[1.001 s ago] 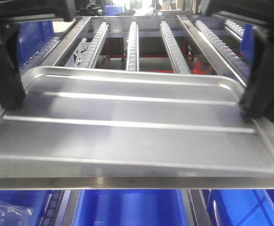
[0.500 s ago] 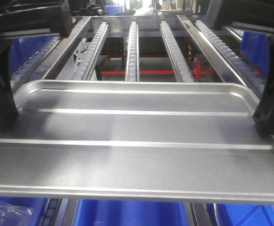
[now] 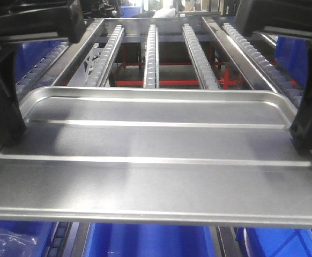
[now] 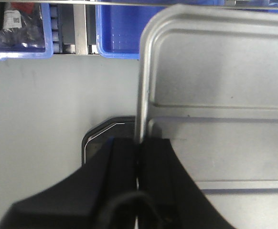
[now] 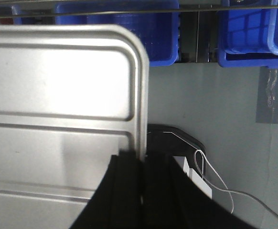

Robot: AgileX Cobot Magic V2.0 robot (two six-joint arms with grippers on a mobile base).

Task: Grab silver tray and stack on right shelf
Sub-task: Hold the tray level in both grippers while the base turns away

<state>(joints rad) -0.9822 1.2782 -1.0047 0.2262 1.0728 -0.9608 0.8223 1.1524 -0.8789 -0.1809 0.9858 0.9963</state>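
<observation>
**Right shelf (image 3: 220, 40) waits as silver tray (image 3: 156, 176) hangs level**

Sloping roller rails (image 3: 151, 53) stretch ahead of us above blue bins (image 3: 145, 243). We hold the tray just before the rails, left gripper (image 4: 139, 145) and right gripper (image 5: 143, 160) each pinching a side rim, likely to slide it in flat. Shiny, round-cornered, two long ridges cross its floor.
</observation>
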